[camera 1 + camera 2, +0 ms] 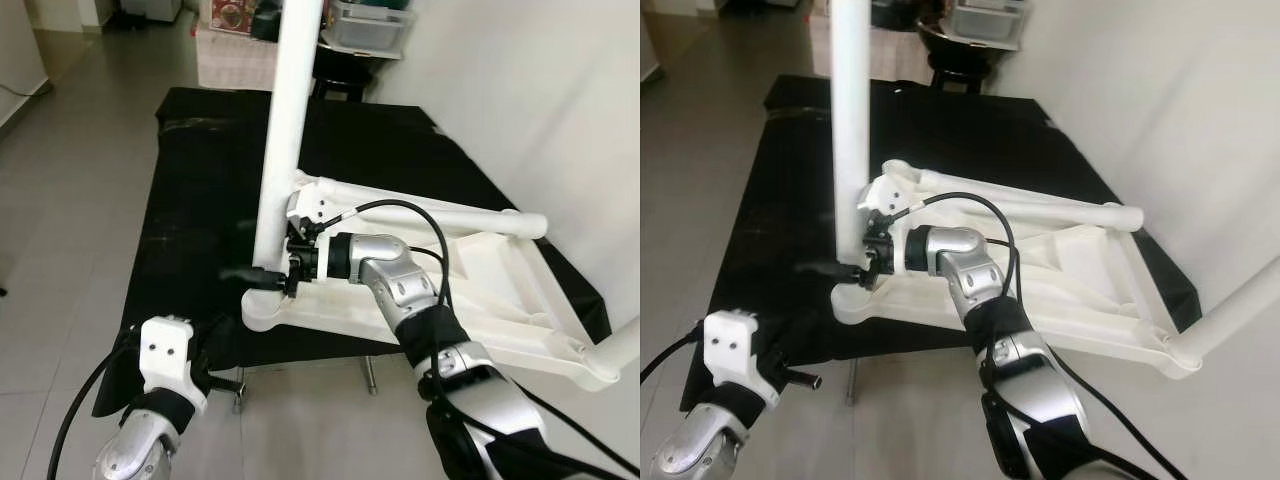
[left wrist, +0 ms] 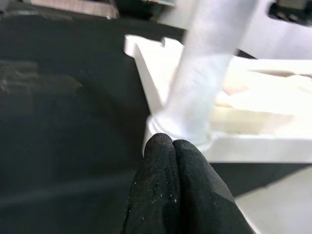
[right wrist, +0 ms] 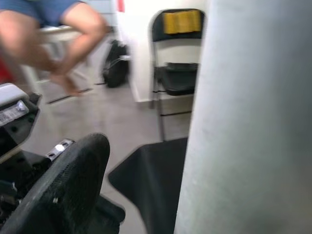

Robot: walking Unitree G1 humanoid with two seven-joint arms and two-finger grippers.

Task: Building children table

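Note:
A white children's table (image 1: 500, 300) lies upside down on a black cloth (image 1: 200, 180). One white leg (image 1: 285, 130) stands upright in its near left corner socket. My right gripper (image 1: 268, 272) reaches around the base of this leg. One black finger (image 3: 63, 180) passes beside the leg (image 3: 248, 117) with a gap showing, and the other finger is hidden behind it. My left gripper (image 2: 173, 146) hangs low at the cloth's near edge, fingers pressed together and holding nothing, pointing at that corner socket (image 2: 178, 134).
A second white leg (image 1: 440, 212) runs along the table's far side and a third (image 1: 620, 350) juts out at the near right. A white wall stands on the right. Storage boxes (image 1: 365, 25) sit beyond. A seated person's legs (image 3: 53, 34) and a folding chair (image 3: 178, 58) show nearby.

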